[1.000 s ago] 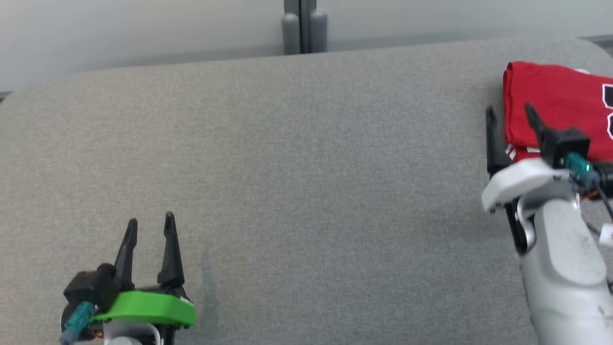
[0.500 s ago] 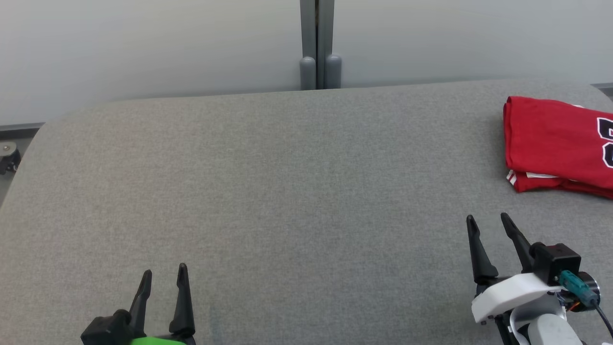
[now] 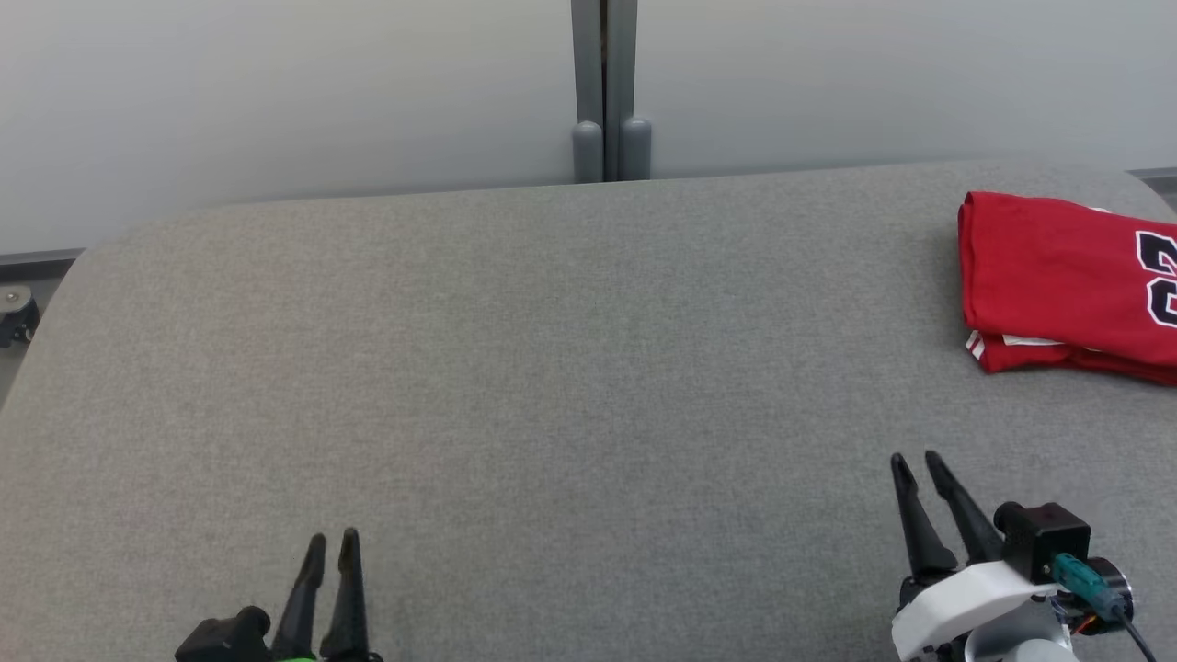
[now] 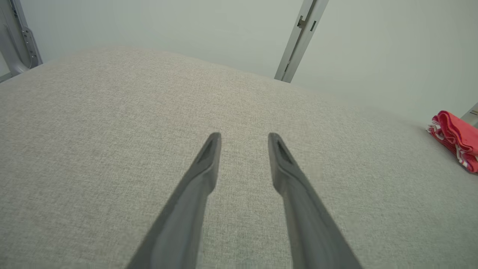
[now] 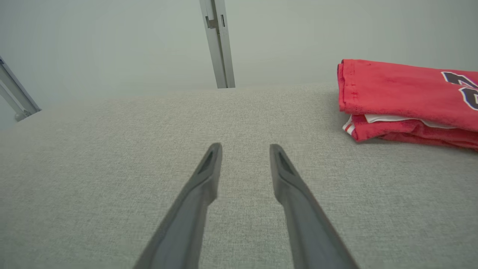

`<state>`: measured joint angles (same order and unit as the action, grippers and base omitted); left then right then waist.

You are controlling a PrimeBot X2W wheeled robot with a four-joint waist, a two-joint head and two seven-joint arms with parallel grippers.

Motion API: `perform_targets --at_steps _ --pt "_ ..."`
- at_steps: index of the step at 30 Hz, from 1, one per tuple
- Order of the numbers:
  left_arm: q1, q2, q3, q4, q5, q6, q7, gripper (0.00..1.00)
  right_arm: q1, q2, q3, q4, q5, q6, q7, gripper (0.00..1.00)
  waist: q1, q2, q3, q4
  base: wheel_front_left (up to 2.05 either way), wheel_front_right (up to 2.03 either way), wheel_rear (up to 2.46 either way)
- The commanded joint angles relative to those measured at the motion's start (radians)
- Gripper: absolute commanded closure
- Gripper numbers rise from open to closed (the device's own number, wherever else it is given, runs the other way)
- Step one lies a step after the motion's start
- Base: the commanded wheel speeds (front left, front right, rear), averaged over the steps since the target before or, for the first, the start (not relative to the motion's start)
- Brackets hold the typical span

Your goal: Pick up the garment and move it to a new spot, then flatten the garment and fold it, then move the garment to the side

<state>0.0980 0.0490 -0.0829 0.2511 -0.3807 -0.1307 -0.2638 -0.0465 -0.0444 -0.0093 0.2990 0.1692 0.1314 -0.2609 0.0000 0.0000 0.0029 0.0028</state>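
Garment (image 3: pixel 1057 276), red with dark, white-edged numerals, lies folded on the grey table (image 3: pixel 552 368) near the far right corner. Its right part runs past the edge of the head view. A strip of white and red trim shows between the layers at its near left corner. The left gripper (image 3: pixel 333 542) sits at the lower left of the head view over bare table, well apart from the garment. Its two fingers point away from the robot, with a narrow gap between the tips and nothing in that gap. The right gripper (image 3: pixel 915 464) sits at the lower right, nearer the garment but clear of it, its fingers likewise a little apart and empty. From the right wrist, the garment lies ahead and to the right of the fingers, its folded edge facing them. From the left wrist it is small and far off to the right. A grey post (image 3: pixel 604 92) stands behind the table's far edge against a pale wall (image 3: pixel 276 92).
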Motion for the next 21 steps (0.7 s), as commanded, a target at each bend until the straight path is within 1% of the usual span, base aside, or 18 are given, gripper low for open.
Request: perform_targets --at_steps 1,21 --pt "0.0 -0.001 -0.001 0.007 -0.003 0.0 0.001 1.0 0.001 0.001 -0.001 0.007 0.003 0.0 0.002 1.0 0.0 0.0 0.0 0.0 0.0 0.0 0.0" --pt "-0.052 0.018 0.027 -0.005 -0.328 0.009 0.076 1.0 -0.019 0.0 -0.029 -0.004 0.361 0.0 0.096 1.0 0.0 0.0 -0.001 0.0 0.0 0.0 0.0"
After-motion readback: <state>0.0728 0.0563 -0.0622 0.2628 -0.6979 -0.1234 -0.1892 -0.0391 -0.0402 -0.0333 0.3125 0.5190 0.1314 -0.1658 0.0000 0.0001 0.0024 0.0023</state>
